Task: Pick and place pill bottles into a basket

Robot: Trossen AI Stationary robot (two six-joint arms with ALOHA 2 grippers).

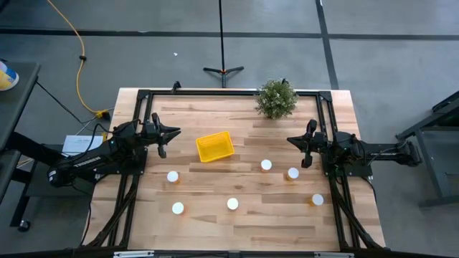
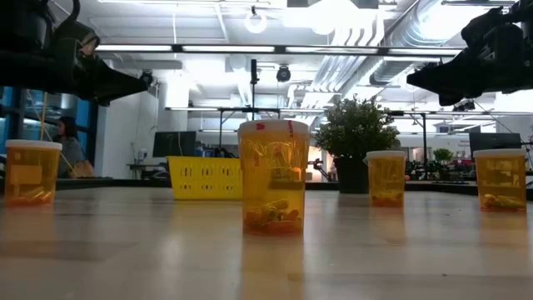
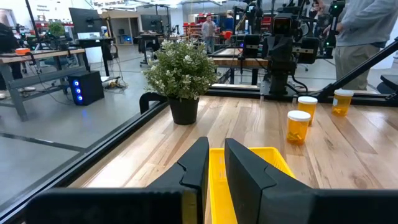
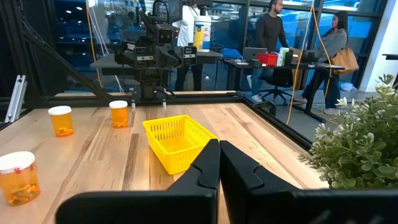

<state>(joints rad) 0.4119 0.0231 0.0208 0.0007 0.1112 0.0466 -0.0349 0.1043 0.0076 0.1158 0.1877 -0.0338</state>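
Dark fingers of the left gripper point(image 1: 174, 132) stand slightly apart with a narrow slot between them and nothing held; the gripper hovers above the table point(image 1: 244, 229) at its left side, pointing toward the basket point(image 1: 215, 146). In the left wrist view those fingers point(image 3: 199, 165) frame the near yellow wall of the basket point(image 3: 249, 180). The right gripper point(image 1: 292, 140) is pressed shut and empty, poised at the right side of the table and facing the left one; its closed fingers point(image 4: 214, 165) appear in the right wrist view with the basket point(image 4: 177, 140) beyond them.

The basket lies between the two grippers, nearer the left one, slightly rotated on the wood; no bottle can be seen inside it. Six pill bottles stand upright on the table, white caps up, all outside the basket: one point(image 1: 173, 176) below the left gripper, one point(image 1: 178, 208) toward the front left, one point(image 1: 232, 204) at front centre, one point(image 1: 266, 165) right of the basket, one point(image 1: 292, 173) just beside that and close under the right gripper, and one point(image 1: 317, 200) at front right. In the low view the centre bottle point(image 2: 272, 177) shows pills at its bottom.

A potted plant point(image 1: 276, 99) stands at the far edge of the table, right of centre. People point(image 4: 270, 28) show in the room behind.
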